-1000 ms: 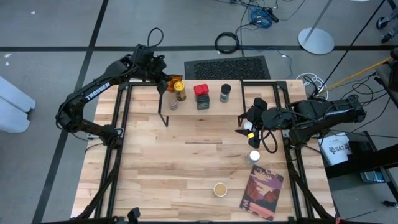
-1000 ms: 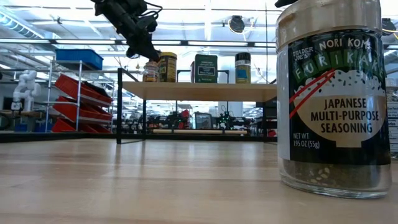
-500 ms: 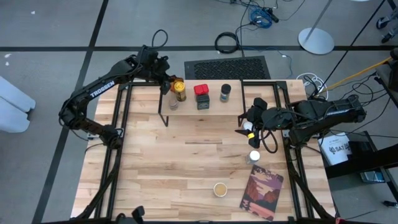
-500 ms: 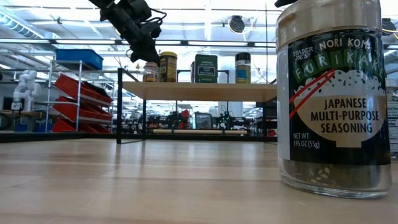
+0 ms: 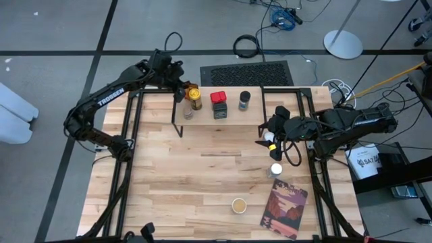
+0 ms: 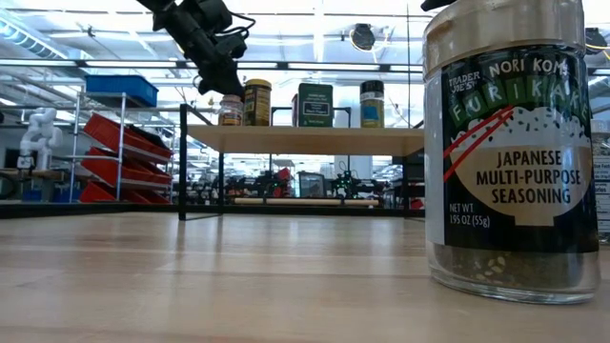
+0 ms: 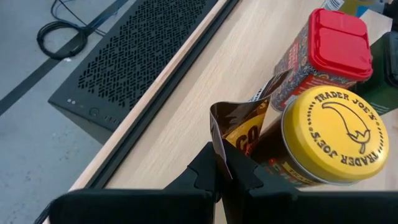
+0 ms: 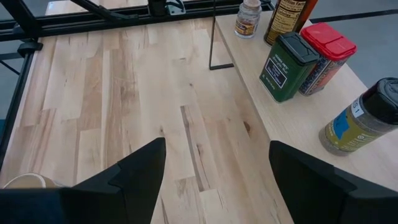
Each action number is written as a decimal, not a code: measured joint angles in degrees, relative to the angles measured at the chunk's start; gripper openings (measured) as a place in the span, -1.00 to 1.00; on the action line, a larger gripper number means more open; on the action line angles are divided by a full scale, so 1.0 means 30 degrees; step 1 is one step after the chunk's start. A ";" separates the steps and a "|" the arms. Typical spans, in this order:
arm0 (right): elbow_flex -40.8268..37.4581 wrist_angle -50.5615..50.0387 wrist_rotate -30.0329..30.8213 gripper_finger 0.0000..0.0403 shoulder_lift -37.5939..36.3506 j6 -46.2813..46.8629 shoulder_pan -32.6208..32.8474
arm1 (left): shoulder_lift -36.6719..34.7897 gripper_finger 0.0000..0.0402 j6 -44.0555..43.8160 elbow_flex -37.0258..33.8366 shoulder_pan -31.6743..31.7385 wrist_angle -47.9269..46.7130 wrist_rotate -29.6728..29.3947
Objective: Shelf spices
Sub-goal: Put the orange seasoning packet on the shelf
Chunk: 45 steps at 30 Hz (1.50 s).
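The left gripper (image 5: 178, 88) hangs over the shelf's (image 5: 223, 115) left end, fingers pinched together on a thin brown packet (image 7: 239, 127) pressed against the yellow-lidded jar (image 7: 333, 140). Just beside that jar stands a small white-capped jar (image 5: 188, 110). Next along the shelf come the red-lidded tin (image 5: 218, 97), with a dark green tin (image 8: 286, 66) touching it, then the black-capped shaker (image 5: 244, 100). On the table (image 5: 202, 182), a tan-topped jar (image 5: 239, 204) sits near the front edge. The right gripper (image 5: 268, 138) hovers high above the table, fingers partly open, with nothing between them. A white-topped jar (image 5: 275, 169) stands just beside the book (image 5: 285, 209).
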 joint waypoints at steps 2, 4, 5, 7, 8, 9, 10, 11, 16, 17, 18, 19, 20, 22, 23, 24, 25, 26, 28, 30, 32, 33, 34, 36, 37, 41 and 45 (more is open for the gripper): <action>0.0000 0.0000 0.0006 0.36 0.0000 0.0000 0.0000 | -0.0093 -0.93 0.0019 0.0000 0.0000 -0.0118 -0.0015; 0.0000 0.0000 0.0000 0.36 0.0000 0.0000 0.0001 | -0.0168 -0.93 0.0023 0.0000 0.0000 -0.0215 -0.0073; 0.0000 0.0000 0.0007 0.36 0.0000 0.0000 0.0001 | -0.0225 -0.93 0.0026 -0.0002 0.0000 -0.0258 -0.0078; 0.0000 0.0000 0.0007 0.36 0.0000 0.0000 0.0001 | -0.0349 -0.93 0.0129 -0.0007 0.0000 -0.0421 -0.0095; 0.0000 0.0004 0.0007 0.36 0.0000 0.0000 0.0001 | -0.0378 -0.93 0.0158 -0.0007 0.0000 -0.0449 -0.0095; 0.0000 0.0000 0.0007 0.36 0.0000 -0.0003 0.0001 | -0.0385 -0.93 0.0166 -0.0007 0.0000 -0.0457 -0.0095; 0.0000 0.0000 0.0005 0.36 0.0000 -0.0033 0.0001 | -0.0385 -0.93 0.0219 -0.0007 0.0000 -0.0531 -0.0095; 0.0000 0.0000 0.0000 0.36 0.0000 -0.0058 0.0000 | -0.0385 -0.93 0.0309 -0.0007 0.0000 -0.0605 -0.0089; 0.0000 0.0004 0.0007 0.36 0.0000 -0.0058 0.0001 | -0.0385 -0.93 0.0456 -0.0007 0.0000 -0.0660 -0.0087; 0.0000 0.0007 0.0007 0.36 0.0000 -0.0058 -0.0002 | -0.0385 -0.93 0.0463 -0.0007 0.0000 -0.0667 -0.0087; 0.0000 0.0007 0.0007 0.36 0.0000 -0.0058 -0.0006 | -0.0385 -0.93 0.0470 -0.0007 0.0000 -0.0668 -0.0087; 0.0000 0.0007 0.0007 0.36 0.0000 -0.0058 0.0001 | -0.0385 -0.93 0.0478 -0.0007 0.0000 -0.0667 -0.0087; 0.0000 0.0007 0.0007 0.36 0.0000 -0.0058 0.0001 | -0.0385 -0.93 0.0478 -0.0007 0.0000 -0.0662 -0.0075; 0.0000 0.0007 0.0007 0.36 0.0000 -0.0058 -0.0002 | -0.0387 -0.93 0.0514 -0.0007 0.0000 -0.0684 0.0130; 0.0000 0.0007 0.0007 0.36 0.0000 -0.0058 0.0001 | -0.0392 -0.93 0.0568 -0.0007 0.0000 -0.0685 0.0282; 0.0000 0.0007 0.0007 0.36 0.0000 -0.0058 0.0001 | -0.0392 -0.92 0.0595 -0.0007 0.0000 -0.0682 0.0445; 0.0000 0.0007 0.0007 0.36 0.0000 -0.0058 0.0001 | -0.0392 -0.90 0.0588 -0.0007 0.0000 -0.0682 0.0571; 0.0000 0.0007 0.0007 0.36 0.0000 -0.0058 -0.0001 | -0.0392 -0.87 0.0594 -0.0014 0.0000 -0.0689 0.0597; 0.0000 0.0007 0.0007 0.36 0.0000 -0.0058 0.0001 | -0.0392 -0.79 0.0595 -0.0015 0.0000 -0.0689 0.0619; 0.0000 0.0007 0.0007 0.36 0.0000 -0.0066 0.0001 | -0.0392 -0.69 0.0592 -0.0022 0.0000 -0.0700 0.0640; 0.0000 0.0007 0.0007 0.36 0.0000 -0.0066 0.0001 | -0.0392 -0.59 0.0592 -0.0029 0.0000 -0.0711 0.0663; 0.0000 0.0007 0.0007 0.36 0.0000 -0.0066 0.0001 | -0.0392 -0.54 0.0595 -0.0029 0.0000 -0.0711 0.0663; 0.0000 0.0007 0.0007 0.36 0.0000 -0.0066 0.0001 | -0.0392 -0.50 0.0587 -0.0029 0.0000 -0.0704 0.0663; 0.0000 0.0007 0.0007 0.36 0.0000 -0.0066 0.0001 | -0.0392 -0.43 0.0594 -0.0029 0.0000 -0.0697 0.0663; 0.0000 0.0007 0.0004 0.36 0.0000 -0.0066 0.0001 | -0.0392 -0.40 0.0595 -0.0029 0.0000 -0.0697 0.0668; 0.0000 0.0000 0.0007 0.36 0.0000 -0.0073 0.0001 | -0.0423 -0.32 0.0728 -0.0029 0.0000 -0.0691 0.0715; 0.0000 -0.0028 0.0007 0.36 0.0000 -0.0067 0.0001 | -0.0751 -0.23 0.1097 -0.0029 0.0000 -0.0647 0.1368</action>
